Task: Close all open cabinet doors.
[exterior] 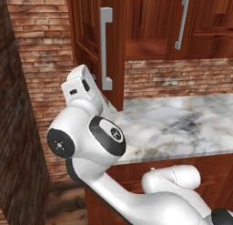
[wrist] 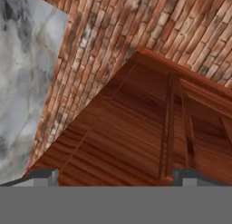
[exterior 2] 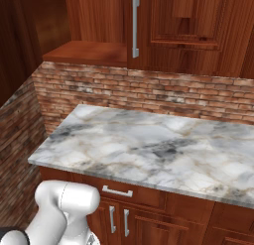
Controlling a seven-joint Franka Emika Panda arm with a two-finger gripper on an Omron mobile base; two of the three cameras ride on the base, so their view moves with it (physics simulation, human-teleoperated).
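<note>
Just ahead of gripper [wrist: 115, 175]: open cabinet door [exterior: 88, 33].

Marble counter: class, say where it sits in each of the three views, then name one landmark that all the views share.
Left base view: the counter spans the right middle.
Right base view: the counter lies across the centre.
Hand view: the counter runs along the left edge.
Shared landmark: the brick wall that meets the counter's back edge.
</note>
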